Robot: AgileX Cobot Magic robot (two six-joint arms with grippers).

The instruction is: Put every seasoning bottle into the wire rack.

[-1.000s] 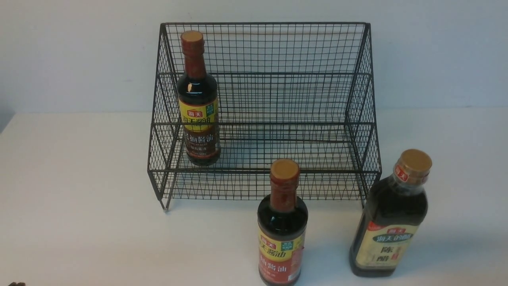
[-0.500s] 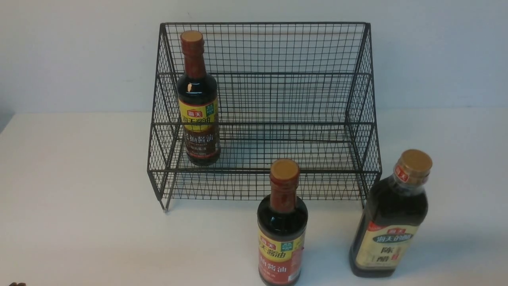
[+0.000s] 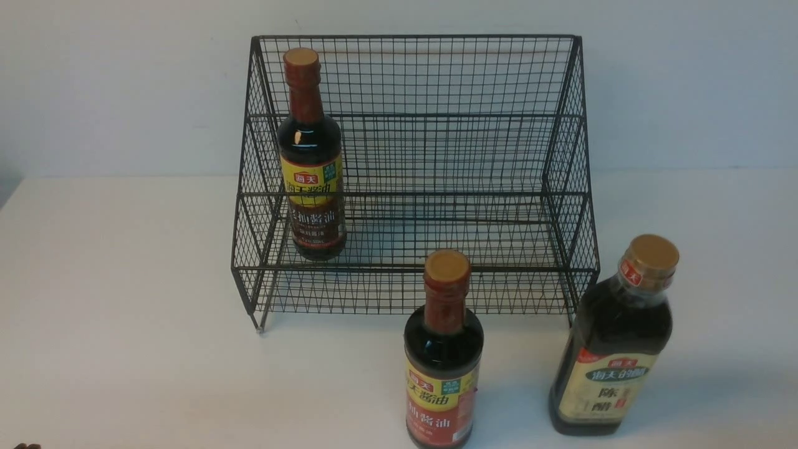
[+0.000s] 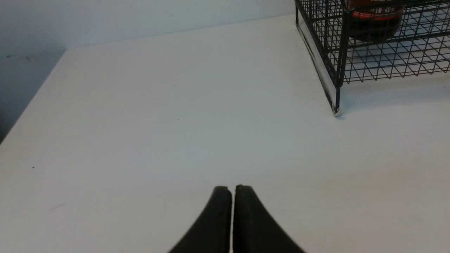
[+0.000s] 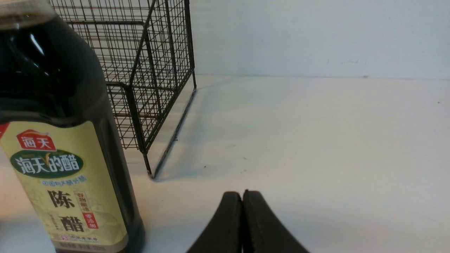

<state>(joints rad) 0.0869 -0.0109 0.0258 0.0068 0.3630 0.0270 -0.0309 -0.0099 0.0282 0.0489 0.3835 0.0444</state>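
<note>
The black wire rack (image 3: 436, 156) stands at the back of the table. One slim seasoning bottle (image 3: 310, 162) stands upright inside the rack's left end. A second slim bottle (image 3: 442, 355) stands on the table in front of the rack. The bigger squarish bottle (image 3: 614, 343) with a cream label stands to its right, close by in the right wrist view (image 5: 66, 140). My left gripper (image 4: 233, 188) is shut and empty over bare table, left of the rack (image 4: 369, 45). My right gripper (image 5: 242, 193) is shut and empty, beside the big bottle. Neither gripper shows in the front view.
A white table (image 3: 124, 312) carries everything, with a pale wall behind it. The table's left edge (image 4: 31, 102) shows in the left wrist view. The rack's front right leg (image 5: 149, 168) stands near the big bottle.
</note>
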